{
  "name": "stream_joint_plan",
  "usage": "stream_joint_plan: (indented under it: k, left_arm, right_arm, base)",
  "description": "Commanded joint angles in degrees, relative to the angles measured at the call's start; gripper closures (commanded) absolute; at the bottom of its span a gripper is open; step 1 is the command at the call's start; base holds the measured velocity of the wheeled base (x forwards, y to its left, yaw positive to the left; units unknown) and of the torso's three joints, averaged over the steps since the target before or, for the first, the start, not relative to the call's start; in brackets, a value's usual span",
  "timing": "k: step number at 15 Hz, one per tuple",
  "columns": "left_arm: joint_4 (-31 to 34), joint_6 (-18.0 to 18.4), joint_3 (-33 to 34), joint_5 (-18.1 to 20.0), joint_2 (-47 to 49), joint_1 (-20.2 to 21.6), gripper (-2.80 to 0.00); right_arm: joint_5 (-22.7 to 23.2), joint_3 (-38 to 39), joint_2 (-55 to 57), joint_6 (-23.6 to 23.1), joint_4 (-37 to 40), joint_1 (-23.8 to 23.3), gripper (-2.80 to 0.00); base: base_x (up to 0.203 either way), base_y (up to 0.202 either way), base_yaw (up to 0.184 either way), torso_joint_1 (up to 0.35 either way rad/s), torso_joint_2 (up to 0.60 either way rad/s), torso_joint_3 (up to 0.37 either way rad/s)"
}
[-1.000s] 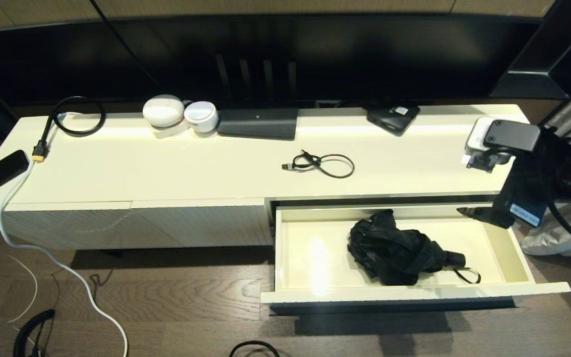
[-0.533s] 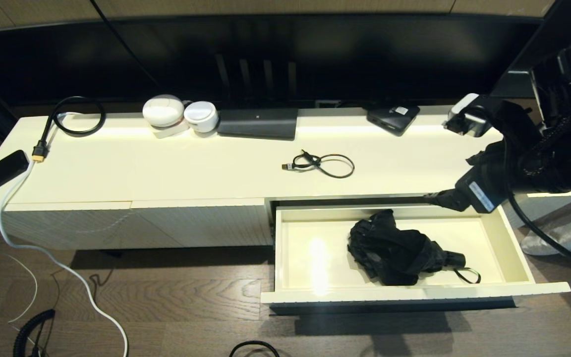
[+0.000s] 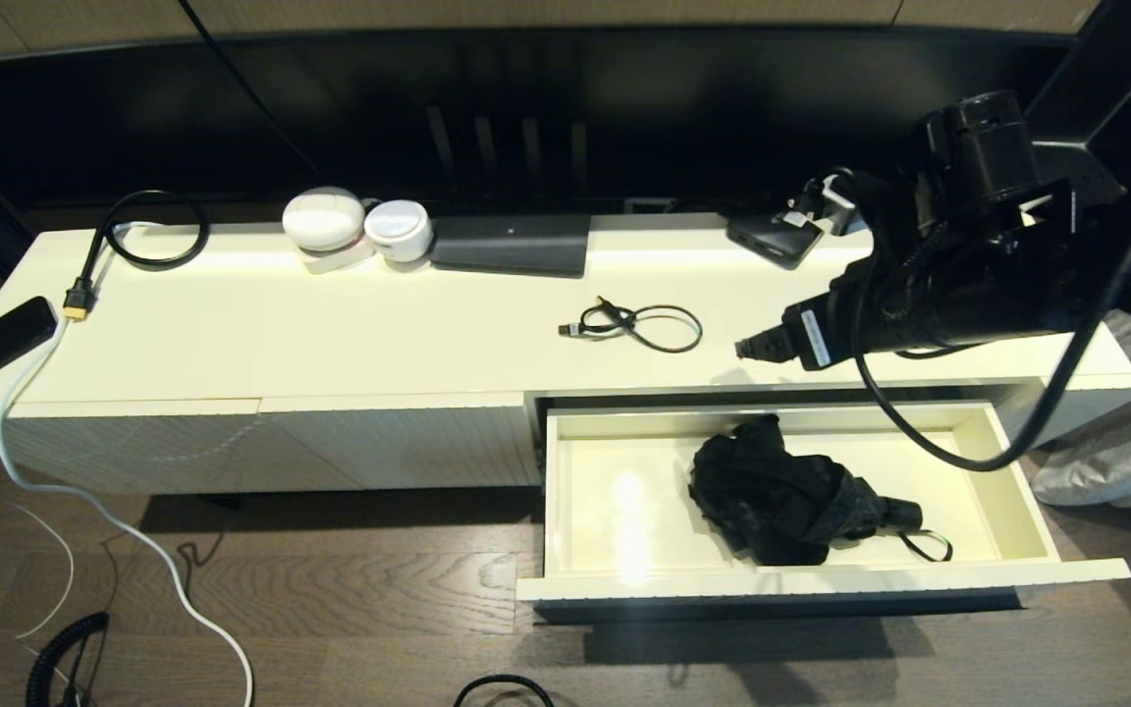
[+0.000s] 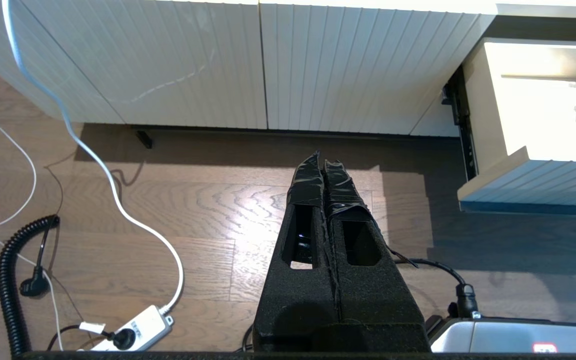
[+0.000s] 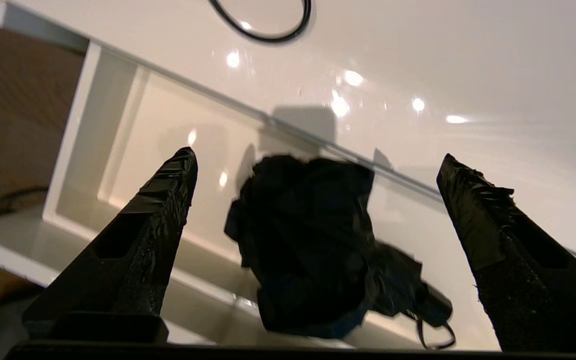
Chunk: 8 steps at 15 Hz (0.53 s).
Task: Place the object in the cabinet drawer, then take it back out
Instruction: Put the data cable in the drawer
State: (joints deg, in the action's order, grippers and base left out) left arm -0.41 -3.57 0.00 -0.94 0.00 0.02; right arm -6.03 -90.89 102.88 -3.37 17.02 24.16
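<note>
Now the right arm has swung in from the far right end of the cabinet top and hangs above it, just behind the open cabinet drawer; a second ago it was parked over the drawer's right corner. The right gripper points toward the middle of the top, and in the right wrist view its fingers stand spread wide with nothing between them, framing the object below. That object, a crumpled black folding umbrella, lies loose on the drawer floor, right of centre, its wrist strap trailing toward the front wall; it has not shifted over the last second. Judged from this, the umbrella's placing is done and the arm is coming down toward the small coiled black cable.

The left gripper hangs parked over the wooden floor in front of the ribbed panels, its fingers pressed together and empty.

Counted, large to small: 1 cabinet, 1 open drawer, 1 umbrella, 1 flat dark box at the back of the top, 1 smaller black device, 2 white rounded gadgets, 1 small coiled black cable mid-top, 1 thicker black cable loop at the left end
</note>
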Motion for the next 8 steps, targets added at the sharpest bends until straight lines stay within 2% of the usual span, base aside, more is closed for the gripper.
stream_joint_plan:
  k: [1,3,8]
  left_arm:
    - [-0.02,-0.03,0.00,-0.03,0.00,0.06,0.00]
    - [-0.02,-0.03,0.02,-0.03,0.00,-0.02,0.00]
    - [-0.02,-0.03,0.07,-0.03,0.00,0.06,0.00]
  right_arm:
    - [0.02,-3.61,6.14,1.44,-2.08,0.17,-2.80]
    - [-0.02,-6.58,8.76,2.21,-2.60,0.27,-2.80]
    - [-0.03,-13.31,14.08,7.41,-2.74,2.03,-2.80]
  base:
    - [0.000,0.000,0.000,0.000,0.00,0.000]
    - [0.000,0.000,0.000,0.000,0.00,0.000]
    - [0.000,0.000,0.000,0.000,0.00,0.000]
